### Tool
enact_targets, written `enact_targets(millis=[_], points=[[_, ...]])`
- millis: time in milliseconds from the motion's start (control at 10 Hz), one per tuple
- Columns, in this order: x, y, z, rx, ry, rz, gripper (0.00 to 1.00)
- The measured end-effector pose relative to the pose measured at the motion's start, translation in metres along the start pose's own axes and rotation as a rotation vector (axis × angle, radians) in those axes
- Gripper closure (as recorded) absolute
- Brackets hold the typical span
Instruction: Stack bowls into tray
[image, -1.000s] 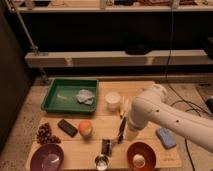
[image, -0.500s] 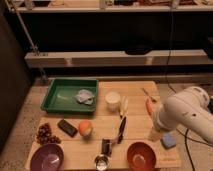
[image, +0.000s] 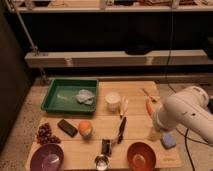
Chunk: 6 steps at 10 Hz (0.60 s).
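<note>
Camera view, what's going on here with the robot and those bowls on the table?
The robot's white arm reaches over the right side of the table, with its gripper well above the table near a blue pad; it holds neither bowl. The purple bowl and the orange-red bowl sit apart along the front edge. The green tray at back left holds only a crumpled wrapper. Nothing is stacked yet.

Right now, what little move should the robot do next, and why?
Probably move the gripper, over the right side of the table, down to the orange-red bowl nearest it. That bowl and the purple bowl sit at its near edge; the green tray holds no bowl yet.
</note>
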Motion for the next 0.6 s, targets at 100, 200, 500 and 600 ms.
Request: enact_targets(millis=[100, 200, 500, 600], points=[[-0.002, -0.002, 0.006, 0.027, -0.004, 0.009, 0.36], [-0.006, -0.007, 0.021, 0.066, -0.006, 0.021, 0.36], [-0.019, -0.023, 0.070, 0.142, -0.026, 0.040, 0.36], [-0.023, -0.028, 0.090, 0.173, -0.027, 0.045, 0.36]])
